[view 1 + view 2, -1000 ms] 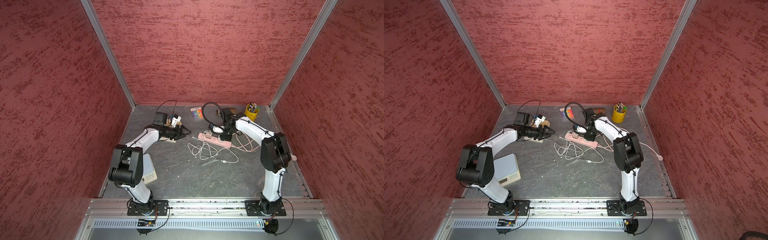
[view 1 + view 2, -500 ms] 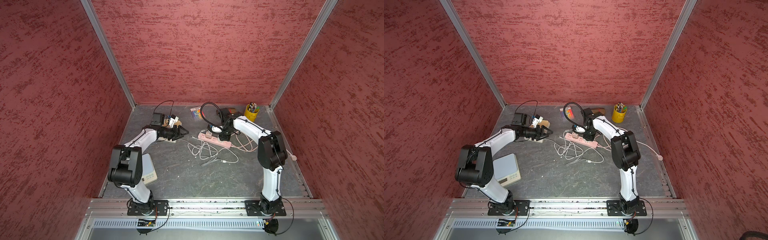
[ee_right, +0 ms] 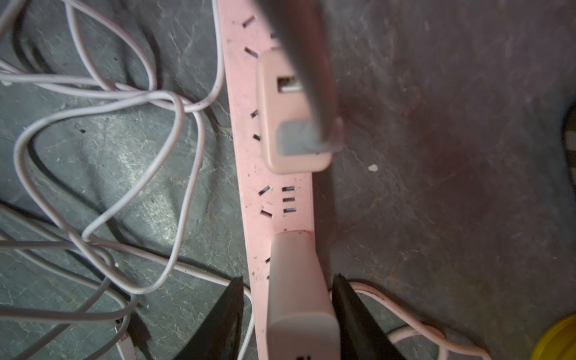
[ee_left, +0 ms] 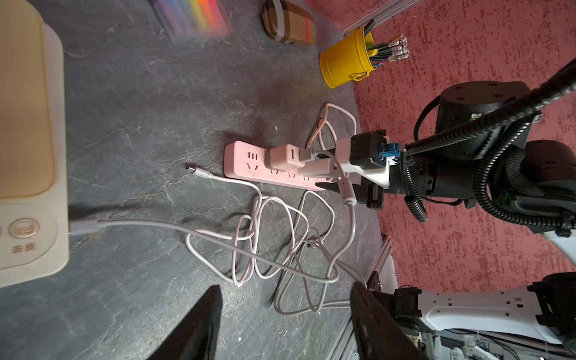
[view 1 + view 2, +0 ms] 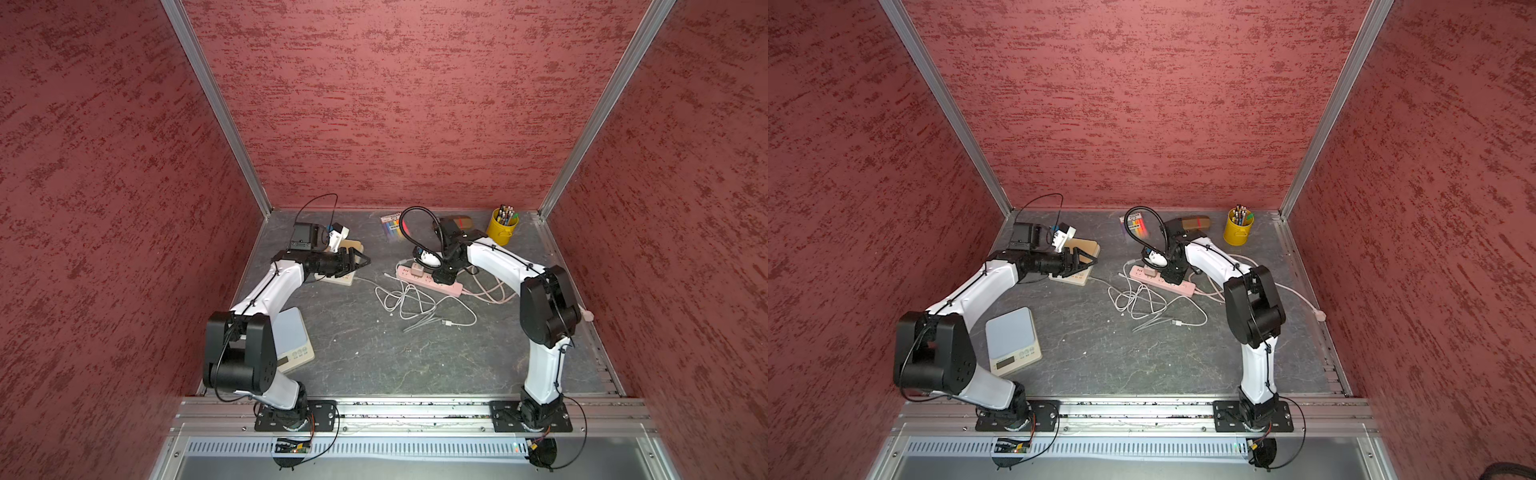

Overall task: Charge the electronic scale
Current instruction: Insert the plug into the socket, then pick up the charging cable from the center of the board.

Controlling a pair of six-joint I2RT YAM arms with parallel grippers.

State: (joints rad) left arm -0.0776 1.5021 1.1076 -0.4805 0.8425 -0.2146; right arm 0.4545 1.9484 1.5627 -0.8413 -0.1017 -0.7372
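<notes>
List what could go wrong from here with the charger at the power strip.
1. The right fingers straddle the charger, one right against it; withdrawing askew could tug it from the pink power strip.
2. Tangled cable loops lie beside the strip and could snag the fingers.

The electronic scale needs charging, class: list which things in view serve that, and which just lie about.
Job: beige scale, plugged-in cable, pink power strip, white adapter.
Lying about: yellow pencil cup, marker pack, plaid pouch, grey-topped scale.
</notes>
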